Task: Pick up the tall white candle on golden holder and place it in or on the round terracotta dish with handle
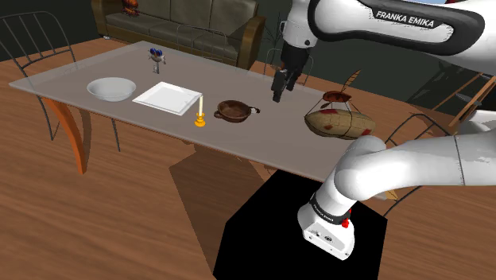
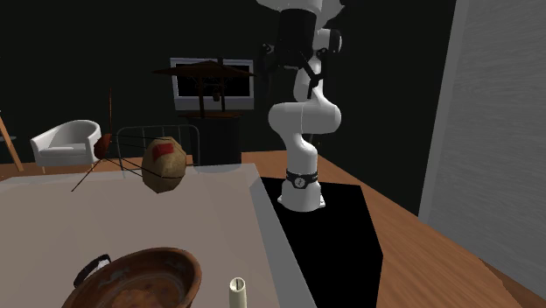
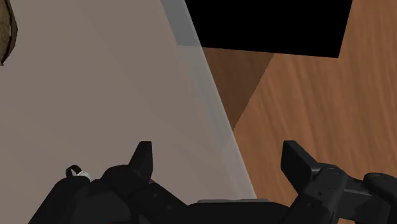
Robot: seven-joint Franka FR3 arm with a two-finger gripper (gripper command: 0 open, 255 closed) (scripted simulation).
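The candle is a short white stick on a small golden holder, standing upright near the table's front edge. Its tip shows at the bottom of the second exterior view. Just to its right in the shoulder view sits the round brown dish with handles, empty, seen up close as the dish. My gripper hangs well above the table, right of and behind the dish. In the wrist view the gripper is open, nothing between its fingers, above the table's edge.
On the grey table lie a white bowl, a white square plate, a small blue object and a tan, stick-topped basket-like piece. Chairs flank the table and a sofa stands behind. My black stand adjoins the front edge.
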